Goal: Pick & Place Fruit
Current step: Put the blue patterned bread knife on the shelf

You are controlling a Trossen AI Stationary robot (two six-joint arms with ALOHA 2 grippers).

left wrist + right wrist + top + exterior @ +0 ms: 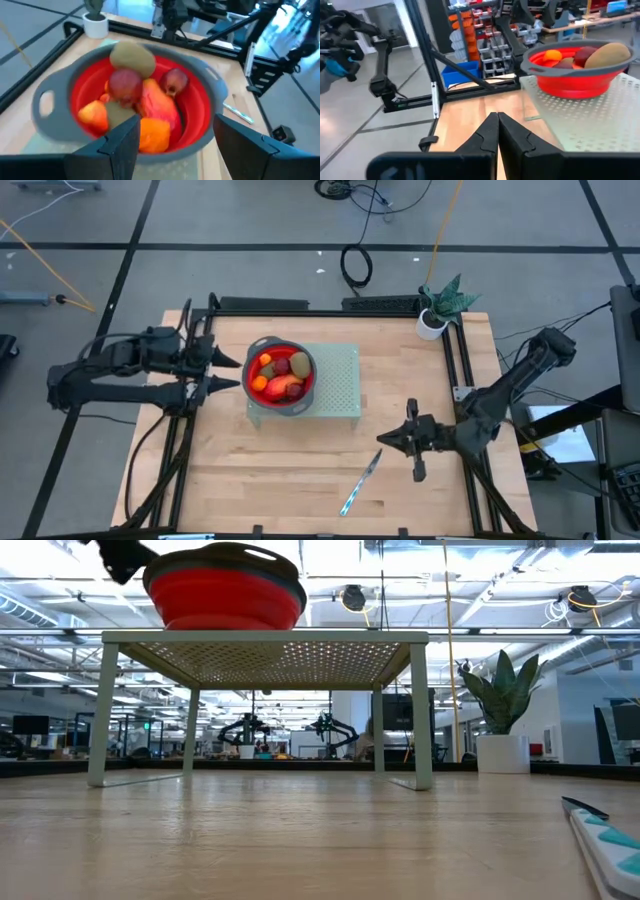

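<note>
Counter (300,480): I see no loose fruit on the wood; only the knife (361,482) lies there, near the right arm.
Rack (340,385): a pale perforated stand that carries the red bowl (281,376).
Fruit (280,375): all I can find sits heaped in the bowl, so I judge the placing done or nearly so.
Left gripper (232,370): just beside the bowl's rim, jaws part open and empty.
Right gripper (383,439): high over the counter, well apart from the bowl, jaws closed on nothing.
Writing: I can read no brand or label anywhere.
</note>
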